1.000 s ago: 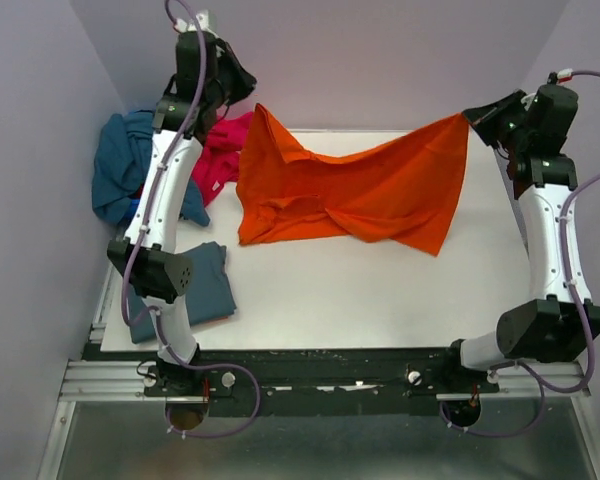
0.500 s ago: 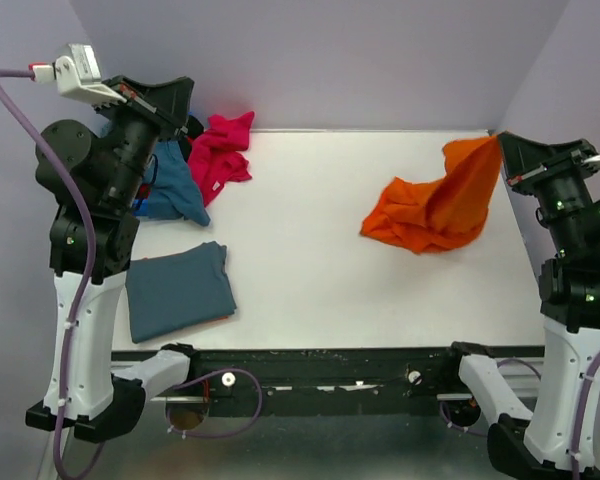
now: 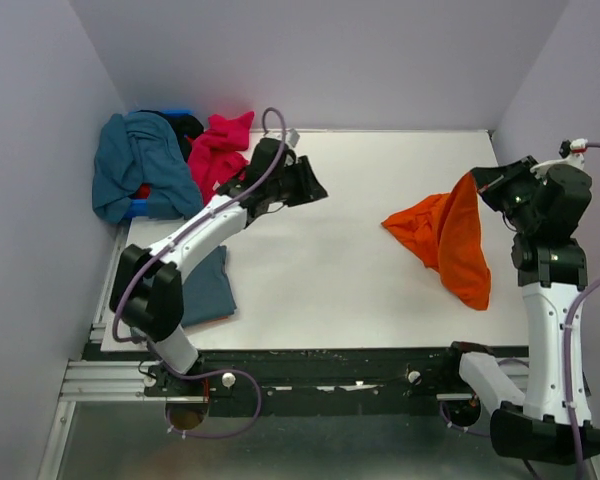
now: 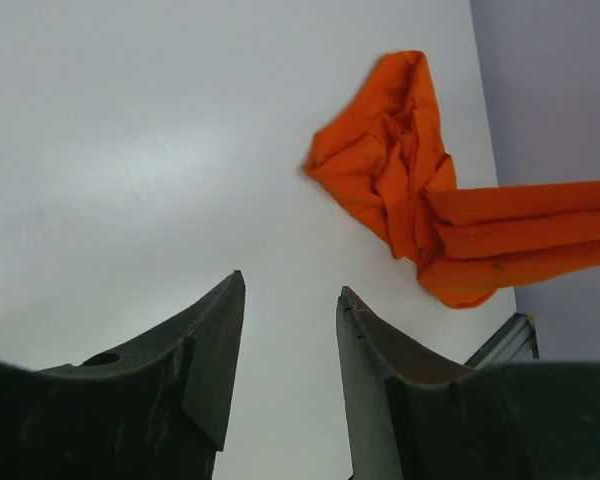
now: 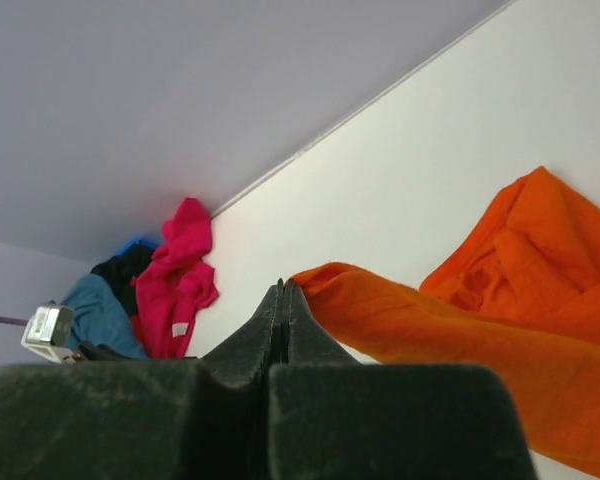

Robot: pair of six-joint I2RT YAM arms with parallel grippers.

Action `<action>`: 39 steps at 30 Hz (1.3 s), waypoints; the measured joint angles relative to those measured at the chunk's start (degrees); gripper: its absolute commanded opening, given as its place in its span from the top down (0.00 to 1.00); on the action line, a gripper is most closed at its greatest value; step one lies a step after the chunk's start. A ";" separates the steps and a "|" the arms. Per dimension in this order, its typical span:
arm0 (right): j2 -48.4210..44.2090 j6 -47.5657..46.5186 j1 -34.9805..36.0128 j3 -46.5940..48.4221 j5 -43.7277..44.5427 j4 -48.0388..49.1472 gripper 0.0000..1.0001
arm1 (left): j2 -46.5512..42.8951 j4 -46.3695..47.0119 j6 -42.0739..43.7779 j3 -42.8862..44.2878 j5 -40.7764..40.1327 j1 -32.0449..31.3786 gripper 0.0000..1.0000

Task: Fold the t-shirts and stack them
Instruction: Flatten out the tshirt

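At right of frame, orange t-shirt (image 3: pixel 448 232): edge pinched in clenched right gripper (image 3: pixel 483 184), rest bunched on counter (image 3: pixel 330 270). Upper centre, left gripper (image 3: pixel 316 188) released, empty; shirt well apart, toward right of frame.

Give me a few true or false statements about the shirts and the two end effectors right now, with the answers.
1. The right end effector is shut on a corner of the orange t-shirt. True.
2. The left end effector is gripping the magenta t-shirt. False: it is open and empty above bare table, and the magenta t-shirt lies crumpled at the far left.
3. The orange t-shirt lies folded flat. False: it is bunched, one part on the table and one part held up.
4. A folded blue-grey t-shirt lies at the table's near left, partly hidden under the left arm. True.
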 measured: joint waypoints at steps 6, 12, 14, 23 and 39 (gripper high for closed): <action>-7.04 0.50 0.00 -4.74 9.11 0.04 0.99 | 14.73 2.45 0.92 13.53 4.83 -6.01 0.19; -8.37 0.39 0.00 -7.04 12.98 0.00 0.99 | 28.65 2.82 1.99 24.24 8.20 -8.83 0.02; -7.78 0.39 0.00 -7.08 13.00 0.00 0.99 | 33.40 2.10 2.21 28.83 8.96 -9.55 0.03; -7.50 0.42 0.00 -9.11 12.92 0.13 0.99 | 49.59 -2.29 2.86 46.25 11.32 -12.22 0.09; -6.56 0.42 0.00 -9.44 12.37 0.98 0.99 | 56.41 1.95 -2.82 47.01 18.05 -13.20 1.00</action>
